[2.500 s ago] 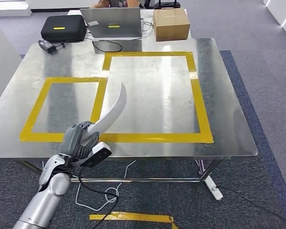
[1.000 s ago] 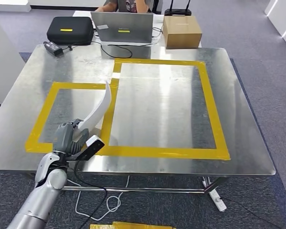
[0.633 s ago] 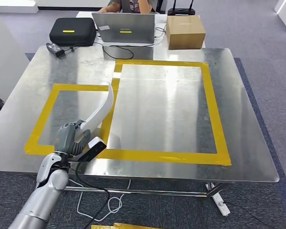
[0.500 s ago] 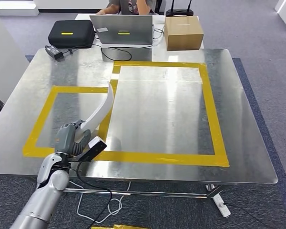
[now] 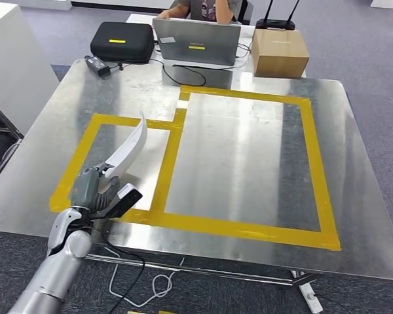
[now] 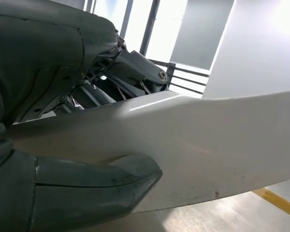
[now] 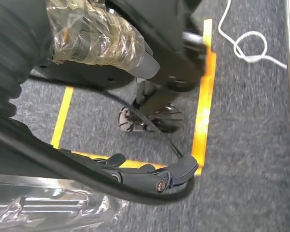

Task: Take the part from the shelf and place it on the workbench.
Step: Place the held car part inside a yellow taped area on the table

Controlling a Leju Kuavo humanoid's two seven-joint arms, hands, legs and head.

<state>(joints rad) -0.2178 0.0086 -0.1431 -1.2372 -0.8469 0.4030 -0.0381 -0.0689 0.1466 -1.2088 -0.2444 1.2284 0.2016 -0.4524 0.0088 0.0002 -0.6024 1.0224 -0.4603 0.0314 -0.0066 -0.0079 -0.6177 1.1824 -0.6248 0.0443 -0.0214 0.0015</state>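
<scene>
White curved part point(image 5: 128, 152), base hidden in gripping left hand point(image 5: 90, 190), right hand's state unclear

My left hand point(image 5: 88, 190) is hiding the part's point(image 5: 128, 148) near end; I'm losing its far end past the wrist picture's edge.

My left arm point(image 5: 56, 278) is a smooth silver tube with a rounded silver joint shell at the wrist. Behind my fingers sits a matte grey hand point(image 5: 88, 190), and beside them a flat black camera block point(image 5: 121, 199) with a pale end face. A black cable point(image 5: 122, 258) loops down from it. Up close, my thumb point(image 6: 96, 186) is thick dark grey with a seam along it, and my fingers point(image 6: 136, 65) are darker linkages pinned by a round screw.
</scene>
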